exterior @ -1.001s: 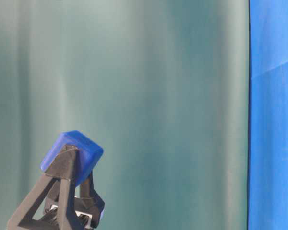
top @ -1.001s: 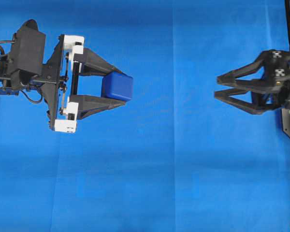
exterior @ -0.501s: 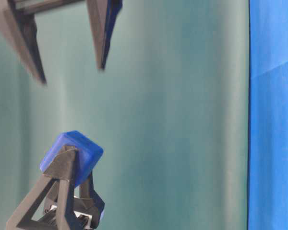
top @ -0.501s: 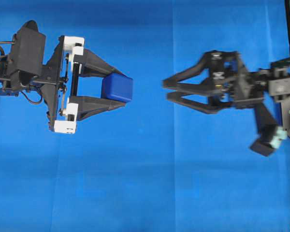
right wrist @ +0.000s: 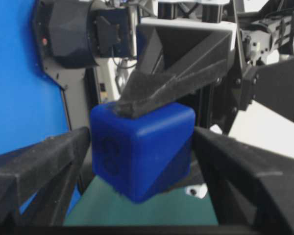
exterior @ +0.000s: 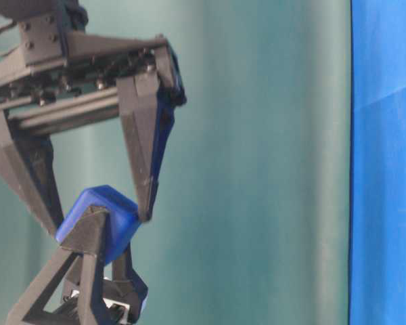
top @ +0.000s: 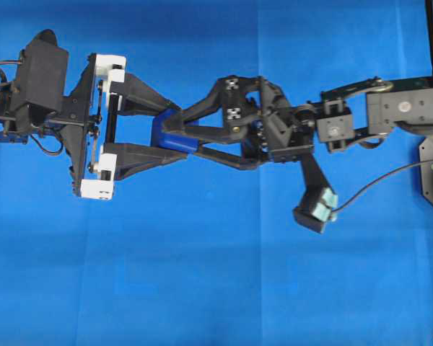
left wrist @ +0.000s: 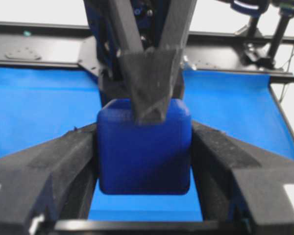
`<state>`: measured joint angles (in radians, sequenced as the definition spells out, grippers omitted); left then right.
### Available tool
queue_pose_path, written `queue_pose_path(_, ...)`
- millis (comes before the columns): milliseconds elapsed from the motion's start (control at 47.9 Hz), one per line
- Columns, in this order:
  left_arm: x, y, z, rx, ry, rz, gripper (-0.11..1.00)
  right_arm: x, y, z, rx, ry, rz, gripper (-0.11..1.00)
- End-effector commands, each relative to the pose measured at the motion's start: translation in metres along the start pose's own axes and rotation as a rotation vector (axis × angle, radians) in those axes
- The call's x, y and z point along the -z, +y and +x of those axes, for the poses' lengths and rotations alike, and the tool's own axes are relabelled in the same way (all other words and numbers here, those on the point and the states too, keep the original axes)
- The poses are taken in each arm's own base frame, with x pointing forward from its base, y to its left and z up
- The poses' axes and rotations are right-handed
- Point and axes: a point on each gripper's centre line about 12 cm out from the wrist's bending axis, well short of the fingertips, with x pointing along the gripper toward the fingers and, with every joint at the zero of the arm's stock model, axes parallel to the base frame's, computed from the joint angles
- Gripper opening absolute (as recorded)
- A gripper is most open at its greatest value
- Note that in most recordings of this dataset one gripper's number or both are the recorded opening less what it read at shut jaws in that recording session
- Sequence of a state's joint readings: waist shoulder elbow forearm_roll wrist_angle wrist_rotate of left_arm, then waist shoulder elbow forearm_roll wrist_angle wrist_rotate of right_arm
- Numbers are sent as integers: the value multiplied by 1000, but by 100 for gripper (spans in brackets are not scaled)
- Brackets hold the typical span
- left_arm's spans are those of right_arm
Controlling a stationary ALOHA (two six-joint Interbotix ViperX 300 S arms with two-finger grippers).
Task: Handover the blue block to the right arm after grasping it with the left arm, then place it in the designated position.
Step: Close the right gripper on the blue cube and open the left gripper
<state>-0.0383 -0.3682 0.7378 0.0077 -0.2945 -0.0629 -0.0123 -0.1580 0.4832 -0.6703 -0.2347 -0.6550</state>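
Two claws meet, left claw [top: 175, 137] gripping blue block [left wrist: 144, 147], half-hidden overhead, right claw [top: 166, 135] wide.

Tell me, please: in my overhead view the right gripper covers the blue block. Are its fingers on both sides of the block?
Observer: Yes. In the table-level view the right gripper is open, with one finger on each side of the blue block.
Operator: Does the left gripper hold the block firmly?
Observer: It looks so. In the left wrist view the left gripper presses on two opposite faces of the block.
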Motion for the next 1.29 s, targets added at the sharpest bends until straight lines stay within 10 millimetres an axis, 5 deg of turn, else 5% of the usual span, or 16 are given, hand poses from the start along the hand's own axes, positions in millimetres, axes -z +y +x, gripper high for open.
queue_pose_path(0, -11, -2, 0, 7, -35, 0, 49, -4, -17, 3, 42, -14, -6, 96)
queue_pose_path(459, -11, -2, 0, 7, -36, 0, 49, -1, -17, 7, 28, 10, -4, 92)
queue_pose_path(668, -12, -2, 0, 7, -38, 0, 49, 5, -17, 7, -4, 66, -2, 45)
queue_pose_path(1272, -11, -3, 0, 8, -35, 11, 49, 5, -17, 6, -5, 69, 4, 46)
